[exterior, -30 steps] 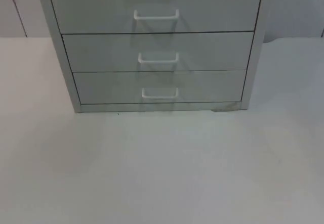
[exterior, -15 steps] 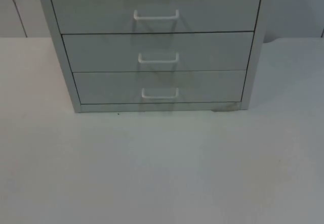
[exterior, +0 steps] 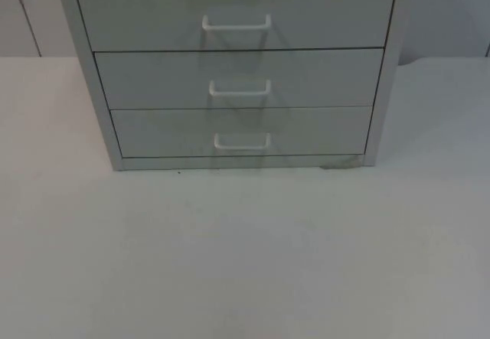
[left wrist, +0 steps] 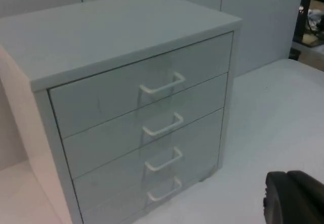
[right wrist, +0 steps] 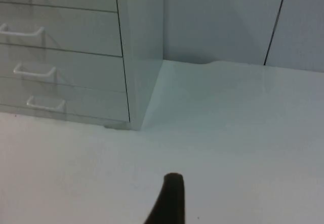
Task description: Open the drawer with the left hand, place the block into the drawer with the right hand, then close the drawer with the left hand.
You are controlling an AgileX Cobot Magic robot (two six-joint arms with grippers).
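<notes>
Left gripper [left wrist: 296, 196] off the cabinet's front right corner, apart from it; right gripper [right wrist: 169, 198] above bare white table [exterior: 245, 255], well clear; left jaws shut, jaw state of the right: can't tell. Grey drawer cabinet [exterior: 237, 71] stands against the partition wall [right wrist: 223, 16], all drawers flush, white handles [exterior: 236, 24] untouched.

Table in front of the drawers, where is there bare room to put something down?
The table is bare in front of the drawer cabinet, and also on both its sides, up to the partition wall. The cabinet fills the middle back. All its drawers are shut. The left gripper's fingertip and the right gripper's fingertip hang over bare table.
</notes>
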